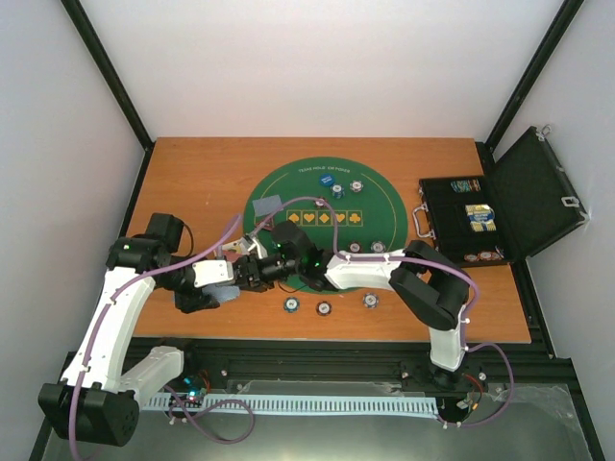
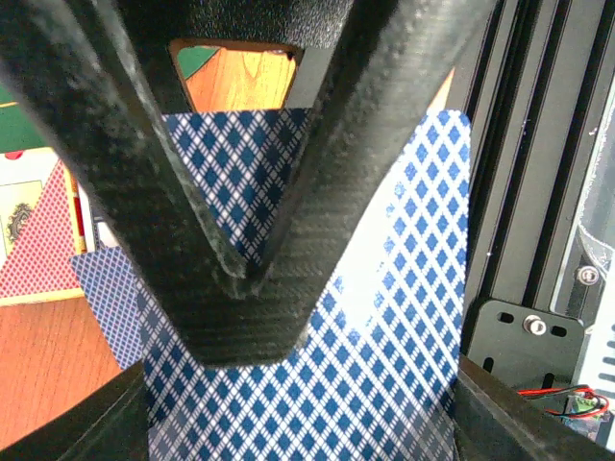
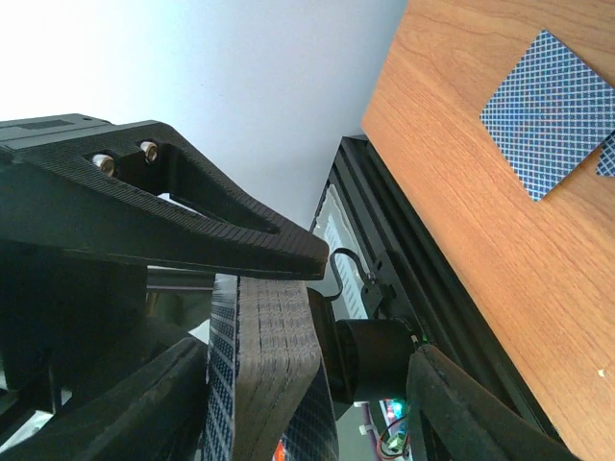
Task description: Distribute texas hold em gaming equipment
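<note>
Both arms reach toward the middle of the wooden table [image 1: 192, 173], and their ends meet just before the near left rim of the round green mat [image 1: 380, 206]. The left gripper [image 2: 240, 298] is pressed together on a stack of cards [image 2: 384, 327] with blue diamond backs. Its two black fingers are at the sides of the stack, and the stack sits in this grip in front of the mat. The right gripper [image 3: 264, 317] stands at the same stack from the other side. In the right wrist view the cards are seen from the edge; the upper finger [image 3: 211, 226] touches the edge of the stack and the lower finger [image 3: 135, 413] is just beside it. These fingers are partly spread, but I cannot tell if they really pinch the cards. One loose card [image 3: 548, 110] lies flat on the bare wood, with the corner of a second card just beside it. Another single card [image 1: 267, 205] lies tilted on the left part of the mat. The poker chips are in three groups: the far group [image 1: 337, 189] on the mat, the rim group [image 1: 355, 247] at the near right rim of the mat, and the near group [image 1: 325, 308] on the wood between the mat and the arm bases. An open black case [image 1: 533, 192] stands at the right, just beside the mat.
</note>
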Available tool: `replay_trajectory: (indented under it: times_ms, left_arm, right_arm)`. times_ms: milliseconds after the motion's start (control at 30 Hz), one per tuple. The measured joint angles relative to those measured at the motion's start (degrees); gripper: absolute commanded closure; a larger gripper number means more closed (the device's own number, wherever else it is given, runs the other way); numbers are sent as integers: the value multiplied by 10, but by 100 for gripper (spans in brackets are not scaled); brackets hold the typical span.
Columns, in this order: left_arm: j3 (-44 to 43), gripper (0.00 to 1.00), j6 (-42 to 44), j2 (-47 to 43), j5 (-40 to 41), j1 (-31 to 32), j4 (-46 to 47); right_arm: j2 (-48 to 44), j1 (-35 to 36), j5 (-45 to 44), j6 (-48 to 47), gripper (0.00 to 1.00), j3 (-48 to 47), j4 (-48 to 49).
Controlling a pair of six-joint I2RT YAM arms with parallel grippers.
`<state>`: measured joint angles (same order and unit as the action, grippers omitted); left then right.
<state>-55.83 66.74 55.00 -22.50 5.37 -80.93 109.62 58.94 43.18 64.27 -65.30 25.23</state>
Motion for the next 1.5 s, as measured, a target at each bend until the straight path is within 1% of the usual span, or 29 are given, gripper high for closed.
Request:
replay_trajectory:
  times_ms: [233,633,767,867,1000,1133,1267,1400,1500]
  left_arm:
    - [0,99,0,0,2,0,0]
    - [0,99,5,0,12,0,-1]
    - [0,99,5,0,15,0,-1]
    - [0,99,5,0,16,0,-1]
    - [0,99,5,-1,16,0,-1]
    - [0,99,5,-1,16,0,-1]
    - [0,99,5,-1,15,0,-1]
    - [0,99,6,-1,16,0,-1]
    - [0,99,6,-2,16,0,-1]
  right_arm:
    - [-17,-7,-1,-19,48,0,-34]
    - [-54,-18,-14,-58,79,-1,-101]
    - [-61,-24,-21,-65,84,-2,-122]
    - [-63,-27,-25,-71,87,-2,-140]
    - [-65,-33,-29,-78,94,-2,-165]
    - [-72,-42,-31,-85,97,-2,-182]
    - [-89,-63,-29,-96,97,-2,-202]
    - [-99,-126,-16,-117,97,-15,-238]
    - [-98,-193,-5,-145,97,-52,-282]
